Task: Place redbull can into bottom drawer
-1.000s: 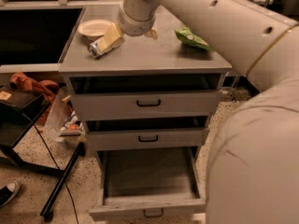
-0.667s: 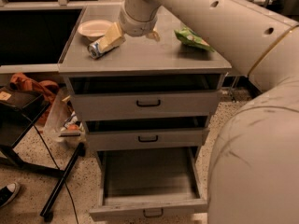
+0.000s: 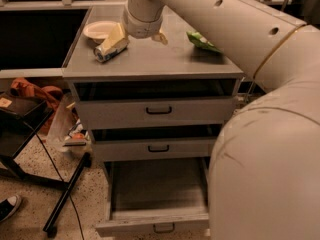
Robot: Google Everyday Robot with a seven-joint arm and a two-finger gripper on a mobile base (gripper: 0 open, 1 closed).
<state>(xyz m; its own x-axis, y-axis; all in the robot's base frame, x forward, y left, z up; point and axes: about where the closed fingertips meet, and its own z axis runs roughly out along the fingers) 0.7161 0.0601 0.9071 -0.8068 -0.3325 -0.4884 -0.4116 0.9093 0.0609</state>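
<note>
Gripper: cream two-finger gripper (image 3: pixel 131 38) at far left of grey cabinet top (image 3: pixel 150 61); one finger (image 3: pixel 116 35) hovers above the can, the other (image 3: pixel 161 37) sticks out on the right of the wrist, so the jaws look spread, not clamped.
Can: small slim blue-and-silver redbull can (image 3: pixel 108 49) with silvery metal top, lying on its side on the cabinet top, metal end pointing near-left, below the left finger.
Neighbours: pale round paper plate (image 3: pixel 97 30) just beyond the can; green crumpled snack bag (image 3: pixel 202 40) well apart to the right.
Drawer: deep grey metal bottom drawer (image 3: pixel 159 216) with small dark handle, pulled out toward the near side, its floor bare as far as visible; two shallower grey drawers (image 3: pixel 159 111) above, slightly ajar.
Step in hand: still positioning the open gripper above the can; not yet lifted.
Doing it well: straddle the can's body across its narrow width, close squarely so the round side does not roll or squirt out; avoid nudging the plate; lift clear of the top edge, carry near and down past the upper drawer fronts, release low inside the open drawer.
</note>
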